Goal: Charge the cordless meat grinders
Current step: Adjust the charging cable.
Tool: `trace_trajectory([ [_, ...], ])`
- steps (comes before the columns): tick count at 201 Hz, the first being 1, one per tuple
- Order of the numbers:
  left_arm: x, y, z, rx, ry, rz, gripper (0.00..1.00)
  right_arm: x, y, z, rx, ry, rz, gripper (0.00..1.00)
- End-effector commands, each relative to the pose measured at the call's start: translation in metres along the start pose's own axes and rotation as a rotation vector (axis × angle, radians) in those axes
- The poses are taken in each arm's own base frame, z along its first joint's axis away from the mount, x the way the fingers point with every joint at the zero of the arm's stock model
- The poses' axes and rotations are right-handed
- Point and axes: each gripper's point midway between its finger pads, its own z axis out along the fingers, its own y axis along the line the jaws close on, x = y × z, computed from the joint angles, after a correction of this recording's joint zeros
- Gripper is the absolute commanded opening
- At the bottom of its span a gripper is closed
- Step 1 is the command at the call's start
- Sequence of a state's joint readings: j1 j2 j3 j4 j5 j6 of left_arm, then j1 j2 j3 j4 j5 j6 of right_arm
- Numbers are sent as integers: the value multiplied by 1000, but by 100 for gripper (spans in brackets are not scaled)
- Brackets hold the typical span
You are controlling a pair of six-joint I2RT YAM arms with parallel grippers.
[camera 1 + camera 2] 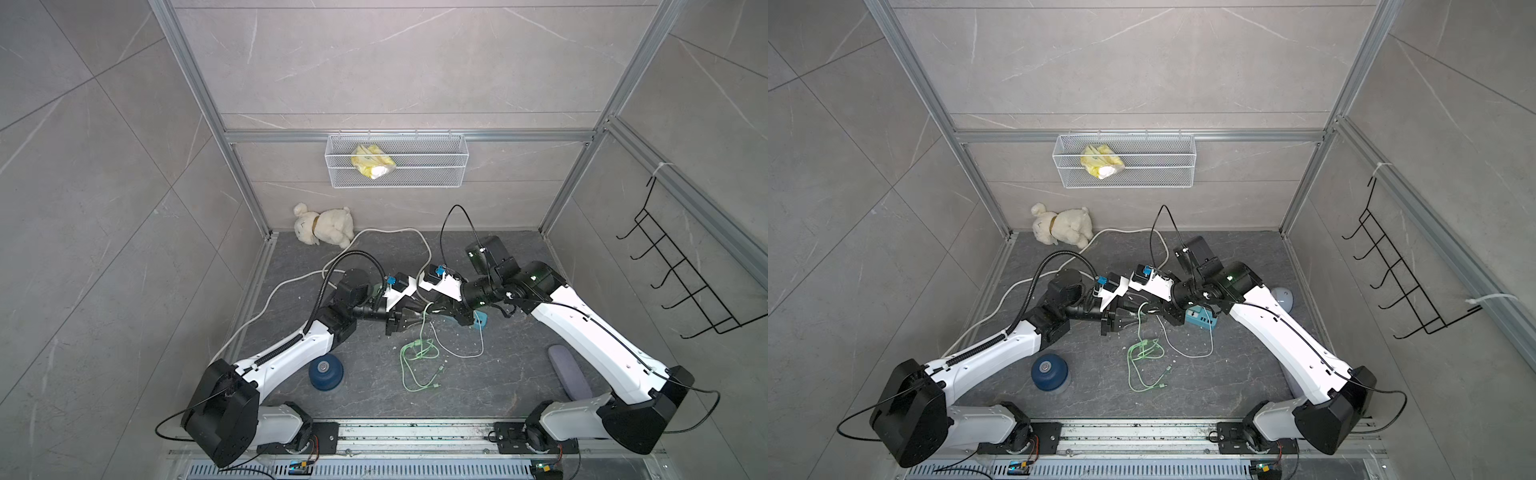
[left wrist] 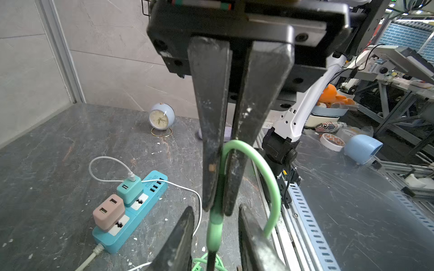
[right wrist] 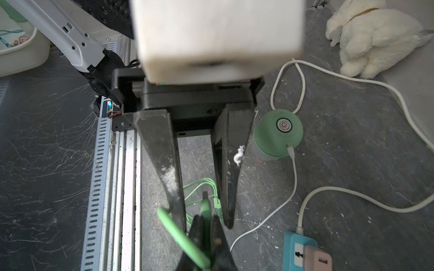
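The navy meat grinder [image 1: 326, 372] [image 1: 1049, 371] stands on the floor beside my left forearm, with no cable in it. Near the back, the mint green grinder [image 3: 278, 133] has a white cable [image 3: 293, 169] plugged into its side; my arms hide it in both top views. My right gripper [image 3: 206, 220] [image 1: 434, 311] is shut on the green cable [image 2: 216, 225] [image 1: 417, 357] just behind its plug. Facing it, my left gripper [image 2: 216, 207] [image 1: 409, 322] is open, one finger either side of that plug without touching it.
A teal power strip [image 2: 150, 187] [image 1: 1200, 320] carries a teal charger [image 2: 129, 190] and a pink charger [image 2: 108, 211]. A globe clock [image 2: 161, 118], plush dog [image 1: 324, 226] and grey pad [image 1: 569, 372] lie around. Wire basket [image 1: 395, 162] and hook rack [image 1: 681, 274] hang on the walls.
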State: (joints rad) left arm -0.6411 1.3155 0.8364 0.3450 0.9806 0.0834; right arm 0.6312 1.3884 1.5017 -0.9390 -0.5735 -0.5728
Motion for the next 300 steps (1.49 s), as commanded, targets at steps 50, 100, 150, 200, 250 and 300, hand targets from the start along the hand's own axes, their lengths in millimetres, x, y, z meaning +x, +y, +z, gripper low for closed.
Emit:
trace_trajectory([
  [50, -7, -6, -1, 18, -11, 76, 19, -12, 2, -3, -1, -44, -35, 0],
  [100, -9, 3, -3, -52, -5, 104, 0, -12, 2, -4, 8, -48, -10, 0],
  [150, -11, 50, -5, -431, 37, 298, 0, -25, -2, -27, 146, -264, 186, 80],
  [200, -18, 72, 1, -658, 26, 477, 0, 33, -51, -52, 506, -214, 915, 78],
  [250, -14, 69, 14, -695, 24, 591, 0, 21, -51, -57, 451, -304, 1295, 62],
  [300, -13, 69, 22, -738, 12, 677, 0, 36, -55, -43, 484, -197, 1539, 54],
])
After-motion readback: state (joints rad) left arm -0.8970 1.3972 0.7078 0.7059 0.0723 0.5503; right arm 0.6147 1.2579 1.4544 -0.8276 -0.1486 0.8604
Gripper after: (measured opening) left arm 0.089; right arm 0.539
